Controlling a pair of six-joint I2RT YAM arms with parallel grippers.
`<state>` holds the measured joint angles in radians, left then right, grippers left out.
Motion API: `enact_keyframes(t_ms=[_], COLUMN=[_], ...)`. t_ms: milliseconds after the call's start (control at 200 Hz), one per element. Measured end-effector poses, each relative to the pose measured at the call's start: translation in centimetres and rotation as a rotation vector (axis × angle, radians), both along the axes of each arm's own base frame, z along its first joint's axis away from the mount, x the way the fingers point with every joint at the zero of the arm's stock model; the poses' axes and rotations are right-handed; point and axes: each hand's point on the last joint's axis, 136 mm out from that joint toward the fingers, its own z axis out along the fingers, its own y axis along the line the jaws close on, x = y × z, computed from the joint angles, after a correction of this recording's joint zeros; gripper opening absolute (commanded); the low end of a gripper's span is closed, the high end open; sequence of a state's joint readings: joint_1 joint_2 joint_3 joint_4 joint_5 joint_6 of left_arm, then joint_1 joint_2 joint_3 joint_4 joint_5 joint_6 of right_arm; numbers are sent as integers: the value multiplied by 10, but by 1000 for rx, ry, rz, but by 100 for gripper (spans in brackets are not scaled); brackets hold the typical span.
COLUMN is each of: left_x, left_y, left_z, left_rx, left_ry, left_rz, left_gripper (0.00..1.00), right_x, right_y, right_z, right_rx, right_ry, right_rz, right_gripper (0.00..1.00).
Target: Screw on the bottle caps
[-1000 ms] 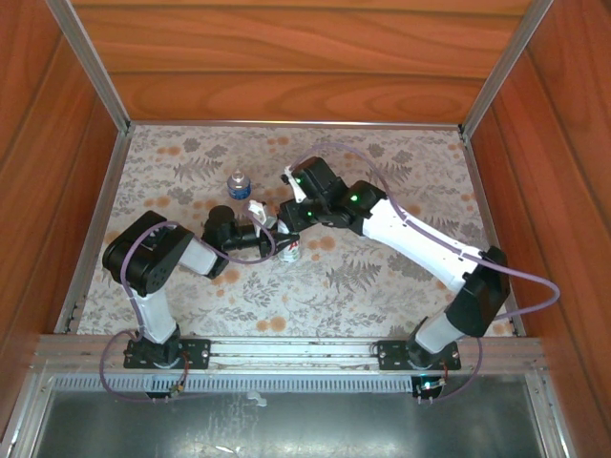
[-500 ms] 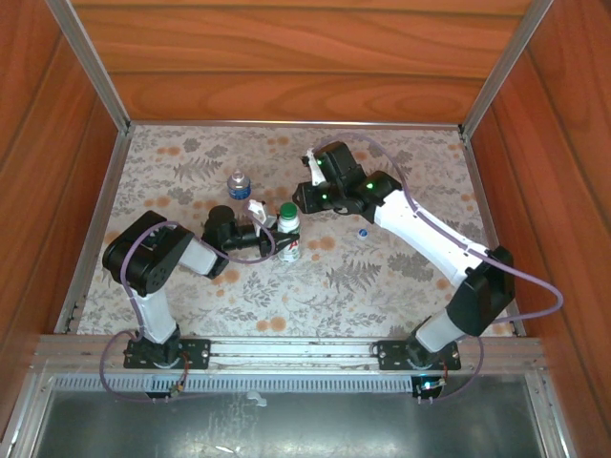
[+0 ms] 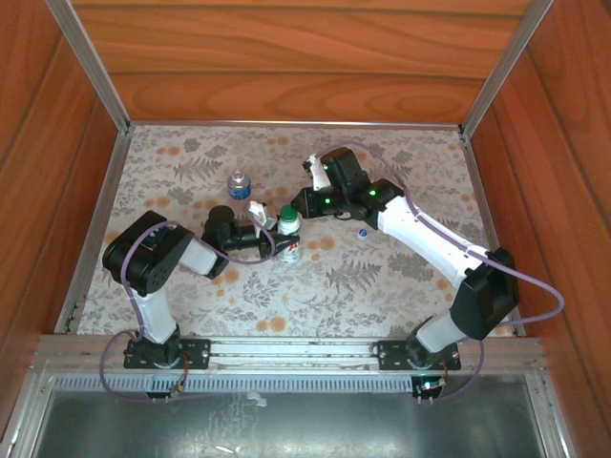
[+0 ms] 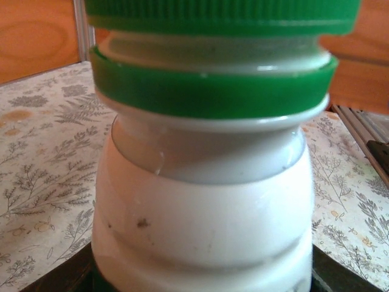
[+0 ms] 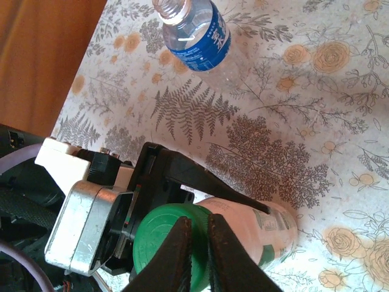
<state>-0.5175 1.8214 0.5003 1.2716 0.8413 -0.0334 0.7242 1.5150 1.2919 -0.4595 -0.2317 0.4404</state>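
From above, we see the left gripper point(image 3: 285, 245) clamped around the white bottle point(image 3: 287, 230). The bottle stands just left of the middle of the flower-patterned desk point(image 3: 382, 286) and carries the green cap point(image 3: 287, 212) on its neck. The right gripper point(image 3: 298, 206) hangs just over that cap, a little toward the desk's far edge. The clear bottle point(image 3: 237, 183) stands apart from both arms, nearer the desk's far edge and left of the white one. The blue cap point(image 3: 363, 231) lies on the cloth right of the middle, close under the right forearm.

From the left wrist, we look straight at the white bottle point(image 4: 203, 219) at very close range. The green cap point(image 4: 222, 15) sits above a green ring point(image 4: 209, 91), with a band of pale neck showing between them. We cannot tell whether the cap is screwed fully home.

From the right wrist, we see the right gripper point(image 5: 199, 222) with its fingers drawn nearly together, a thin slit between them and nothing held. They hang over the green cap point(image 5: 159, 240); we cannot tell whether they touch it. The left gripper's black fingers flank the white bottle point(image 5: 267, 228). Beyond, toward the desk's far edge, stands the clear bottle point(image 5: 196, 33) with its blue label and open mouth.
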Motion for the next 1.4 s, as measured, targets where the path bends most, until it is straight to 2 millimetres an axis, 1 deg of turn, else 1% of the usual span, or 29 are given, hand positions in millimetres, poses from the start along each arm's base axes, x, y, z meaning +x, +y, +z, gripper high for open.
enact_keyframes(t_ms=[85,195,265,340,380,455,540,650,720,814,889,959,1029,1109,1234,1294,1404], left_x=[0,0,0,1,1,1,0,-3,-5,-9,-16,-22,-28,-32,-33,-34,-35], left_y=[0,0,0,0,0,0,2,6,9,11,8,4,0,-2,-1,-1,-1], left_z=[0,0,0,0,0,0,1,4,11,23,29,32,31,28,25,26,24], left_rx=[0,0,0,-1,-1,-1,5,23,35,52,69,90,113,136,158,163,170], left_ry=[0,1,1,5,6,5,-7,-55,-105,-205,-263,-315,-344,-358,-367,-369,-366], left_rz=[-1,0,1,5,7,7,11,25,39,59,53,41,28,16,15,14,11], left_gripper=[54,54,54,54,54,54,54,53,53,53,53,53,53,53,53,53,53], right_x=[-2,-6,-12,-22,-26,-34,-41,-51,-58,-70,-84,-95,-100,-101,-98,-95,-87], right_y=[-1,-4,-7,-11,-13,-17,-20,-23,-26,-31,-31,-30,-28,-24,-22,-21,-17], right_z=[1,1,2,4,7,16,30,45,50,51,51,52,54,54,43,37,29], right_rx=[9,14,14,12,11,9,-4,-48,-85,-157,-217,-270,-323,-380,-487,-534,-605], right_ry=[4,17,28,34,26,-17,-113,-253,-345,-464,-545,-604,-650,-687,-705,-710,-722], right_rz=[-2,1,7,21,29,69,158,313,417,573,708,816,899,965,1037,1053,1058], right_gripper=[12,15,17,21,26,41,58,64,72,75,75,76,76,75,73,70,69])
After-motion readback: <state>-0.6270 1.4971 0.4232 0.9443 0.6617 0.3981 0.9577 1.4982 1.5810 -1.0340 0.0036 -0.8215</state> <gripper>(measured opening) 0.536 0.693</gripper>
